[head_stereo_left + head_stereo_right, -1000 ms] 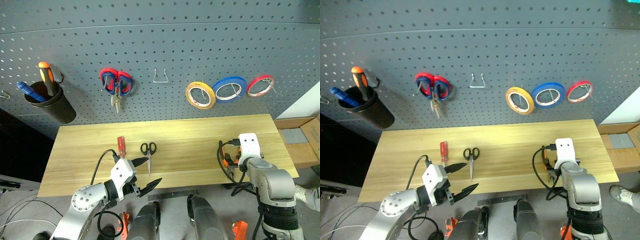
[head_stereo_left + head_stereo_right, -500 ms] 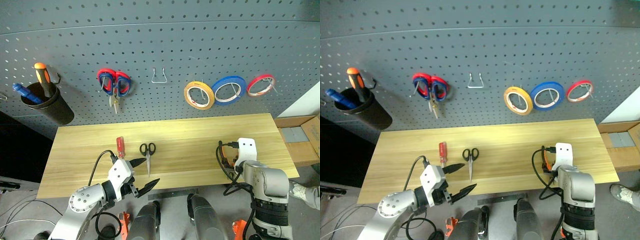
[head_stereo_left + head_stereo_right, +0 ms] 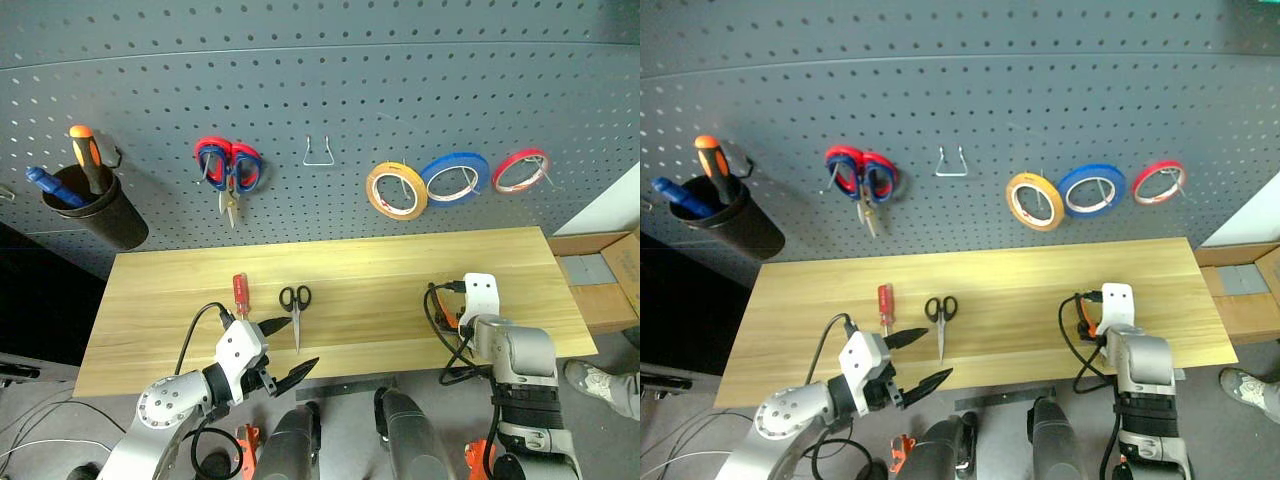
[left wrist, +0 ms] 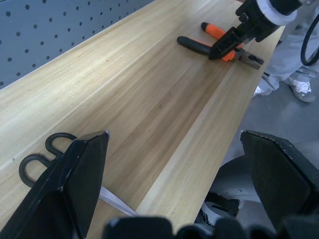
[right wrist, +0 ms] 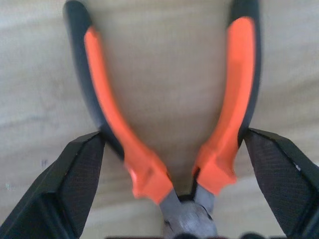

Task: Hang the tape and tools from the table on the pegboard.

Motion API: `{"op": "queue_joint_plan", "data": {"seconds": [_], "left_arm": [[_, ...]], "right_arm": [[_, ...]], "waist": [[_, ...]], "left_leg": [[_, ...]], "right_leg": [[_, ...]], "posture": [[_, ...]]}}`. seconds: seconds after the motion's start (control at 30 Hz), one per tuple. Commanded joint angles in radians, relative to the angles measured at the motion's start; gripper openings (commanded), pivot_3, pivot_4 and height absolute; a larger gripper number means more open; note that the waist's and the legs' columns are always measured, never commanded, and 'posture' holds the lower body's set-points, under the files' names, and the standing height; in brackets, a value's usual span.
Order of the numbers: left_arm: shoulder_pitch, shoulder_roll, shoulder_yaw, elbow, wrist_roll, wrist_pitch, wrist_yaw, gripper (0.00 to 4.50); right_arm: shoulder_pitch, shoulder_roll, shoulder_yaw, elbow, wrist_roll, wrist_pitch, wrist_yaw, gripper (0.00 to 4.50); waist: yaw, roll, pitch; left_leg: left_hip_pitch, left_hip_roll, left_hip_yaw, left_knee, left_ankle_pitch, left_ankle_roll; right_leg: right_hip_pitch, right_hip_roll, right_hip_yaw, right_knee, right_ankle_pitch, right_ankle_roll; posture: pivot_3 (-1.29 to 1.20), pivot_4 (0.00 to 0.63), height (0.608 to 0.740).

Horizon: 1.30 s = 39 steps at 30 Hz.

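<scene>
Three tools lie on the bench (image 3: 400, 270); landmark for all places: the pliers (image 5: 164, 149).

Item 1, pliers, orange-and-black handles: flat on the wood near the bench's right front edge, handles spread, their metal head pointing toward the robot. Right gripper (image 4: 227, 44) is poised over them, its black fingers (image 5: 75, 184) wide apart and flanking both handles near the pivot, nothing clamped yet; whether the pads touch the handles cannot be told.

Item 2, black-handled scissors (image 3: 295, 305): well to the left of the pliers, flat, untouched.

Item 3, red-handled screwdriver (image 3: 240, 293): further left of the pliers, just beyond the scissors.

Item 4, yellow-tan tape (image 3: 397, 190): already on the pegboard (image 3: 330, 90), above and slightly left of the pliers, beside a blue ring and a red ring.

Item 5, left gripper (image 3: 283, 350): fully spread, empty, at the bench's front edge just beside the scissors, well left of the pliers.

Step in hand, as judged: pickup of the pliers. Next move calls for closing squarely across both handles, lifting clear, then carrying them to a free hook; the bare metal hook (image 3: 319, 152) up and left of the pliers looks a likely one.
</scene>
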Motion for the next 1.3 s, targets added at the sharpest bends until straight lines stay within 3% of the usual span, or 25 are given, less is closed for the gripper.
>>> {"op": "queue_joint_plan", "data": {"seconds": [0.03, 0.1, 0.27, 0.3, 0.43, 0.63, 0.8, 0.93, 1.17, 1.3], "left_arm": [[0.018, 0.005, 0.009, -0.054, -0.002, -0.005, 0.009, 4.5], [0.017, 0.005, 0.012, -0.053, -0.001, -0.006, 0.014, 4.5], [0.009, 0.001, 0.007, -0.044, 0.004, -0.011, 0.023, 4.5], [0.006, 0.0, 0.005, -0.041, 0.005, -0.012, 0.025, 4.5], [-0.017, -0.015, -0.001, -0.028, 0.009, -0.019, 0.035, 4.5], [-0.117, -0.134, 0.108, -0.008, -0.063, -0.019, 0.172, 4.5], [-0.129, -0.236, 0.192, -0.034, -0.08, -0.05, 0.292, 4.5], [-0.137, -0.26, 0.17, -0.056, -0.015, -0.116, 0.333, 4.5], [-0.193, -0.279, 0.157, -0.172, 0.033, -0.118, 0.412, 4.5], [-0.214, -0.278, 0.137, -0.182, 0.02, -0.089, 0.416, 4.5]], "right_arm": [[0.025, 0.003, -0.001, 0.085, -0.014, -0.05, -0.014, 4.31], [0.026, 0.001, 0.004, 0.082, -0.011, -0.05, -0.011, 3.92], [0.035, -0.02, 0.046, 0.081, -0.018, -0.039, 0.006, 2.33], [0.036, -0.024, 0.053, 0.081, -0.018, -0.04, 0.009, 2.27], [0.049, -0.064, 0.112, 0.035, -0.007, -0.043, 0.063, 2.27], [0.067, -0.237, 0.348, -0.319, 0.208, -0.202, 0.549, 2.27], [-0.051, -0.243, 0.324, -0.47, 0.406, -0.201, 0.731, 2.27], [-0.194, -0.155, 0.244, -0.455, 0.489, -0.24, 0.704, 2.27], [-0.488, -0.055, 0.219, -0.357, 0.456, -0.381, 0.618, 2.27], [-0.641, 0.043, 0.223, -0.16, 0.284, -0.632, 0.452, 2.27]], "waist": [[0.0, -0.004, -0.002], [0.002, -0.005, -0.003], [0.006, -0.006, -0.004], [0.006, -0.006, -0.004], [0.01, -0.007, -0.004], [0.005, -0.005, -0.004], [0.003, -0.008, -0.007], [0.034, -0.012, -0.01], [0.057, -0.016, -0.019], [0.057, -0.016, -0.022]], "left_leg": [[0.0, 0.0, 0.0, 0.0, 0.0, 0.0], [0.001, 0.0, 0.0, 0.0, 0.0, 0.0], [0.001, 0.0, -0.001, 0.001, 0.0, -0.001], [0.001, 0.0, -0.001, 0.001, 0.0, -0.001], [0.0, 0.0, -0.001, 0.001, 0.0, -0.001], [-0.001, 0.0, 0.001, 0.0, 0.001, -0.001], [-0.001, 0.001, 0.0, 0.001, 0.001, -0.002], [-0.001, 0.0, -0.001, 0.001, 0.002, -0.003], [-0.002, 0.0, -0.002, 0.001, 0.005, -0.01], [-0.002, -0.001, 0.0, 0.001, 0.006, -0.01]], "right_leg": [[0.0, 0.0, 0.0, 0.0, 0.0, 0.0], [0.001, 0.0, 0.0, 0.0, 0.0, 0.0], [0.001, 0.0, 0.0, 0.0, 0.0, 0.0], [0.001, 0.0, 0.0, 0.0, 0.0, 0.0], [0.001, 0.0, 0.0, 0.0, 0.001, -0.001], [-0.001, 0.0, 0.0, 0.0, 0.001, -0.001], [-0.001, 0.001, -0.001, 0.0, 0.002, 0.0], [-0.001, 0.001, -0.001, 0.0, 0.004, -0.003], [-0.002, 0.001, -0.002, 0.0, 0.007, -0.004], [-0.002, 0.001, -0.001, 0.001, 0.008, -0.005]], "posture": [[-0.07, 0.316, 0.74], [-0.06, 0.314, 0.74], [-0.07, 0.304, 0.74], [-0.07, 0.302, 0.74], [-0.07, 0.293, 0.74], [-0.08, 0.244, 0.74], [-0.06, 0.219, 0.74], [-0.04, 0.204, 0.74], [0.0, 0.178, 0.74], [0.01, 0.163, 0.74]]}}
